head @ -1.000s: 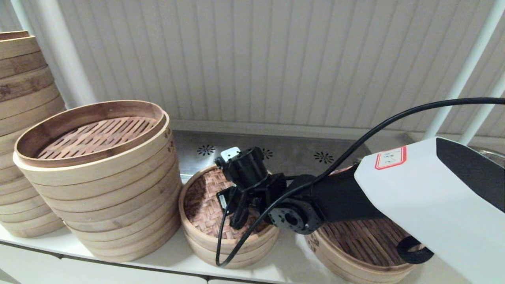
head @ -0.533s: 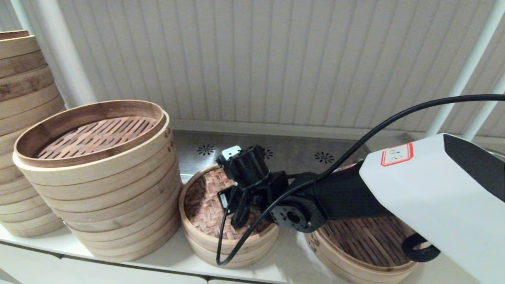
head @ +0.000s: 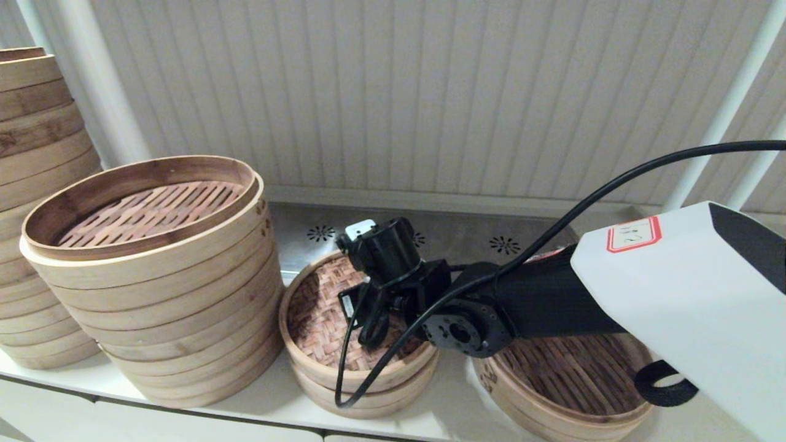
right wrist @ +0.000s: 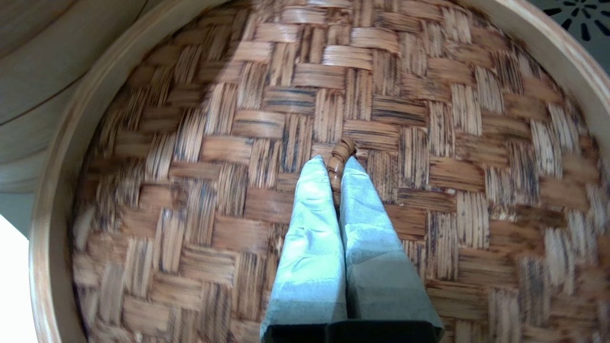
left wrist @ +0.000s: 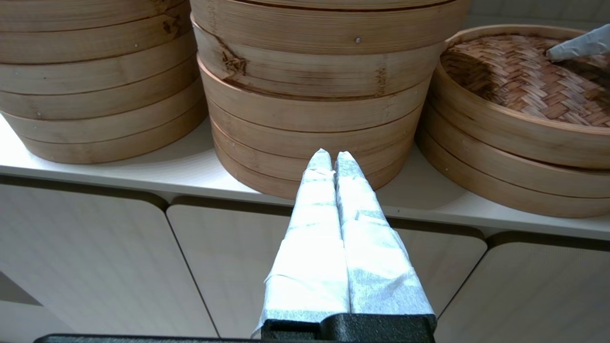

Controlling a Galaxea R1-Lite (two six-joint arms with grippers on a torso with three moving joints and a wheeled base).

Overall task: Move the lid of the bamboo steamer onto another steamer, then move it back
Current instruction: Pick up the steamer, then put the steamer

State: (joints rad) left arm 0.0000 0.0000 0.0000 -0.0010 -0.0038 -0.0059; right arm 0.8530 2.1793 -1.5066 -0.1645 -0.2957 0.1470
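The bamboo steamer lid [head: 319, 313] lies woven side up at the middle of the shelf, tilted a little above a low pale basket [head: 368, 399]. My right gripper [right wrist: 333, 162] is shut on the lid's small twisted handle loop [right wrist: 342, 151] at the centre of the weave [right wrist: 429, 143]. The lid [left wrist: 514, 90] hides that basket's floor, and no basket with a white liner shows. My left gripper [left wrist: 333, 155] is shut on nothing, a little above the shelf's height, pointing at the tall stack.
A tall stack of pale tiers [head: 153, 276] stands just left of the lid, with a taller stack [head: 37, 184] behind it. A low basket with a dark slatted floor [head: 571, 380] sits to the right under my right arm. Cabinet doors [left wrist: 95, 262] lie below the shelf.
My right arm has risen slightly with the lid in its grip. The lid now sits higher and a gap shows between its rim and the basket below.
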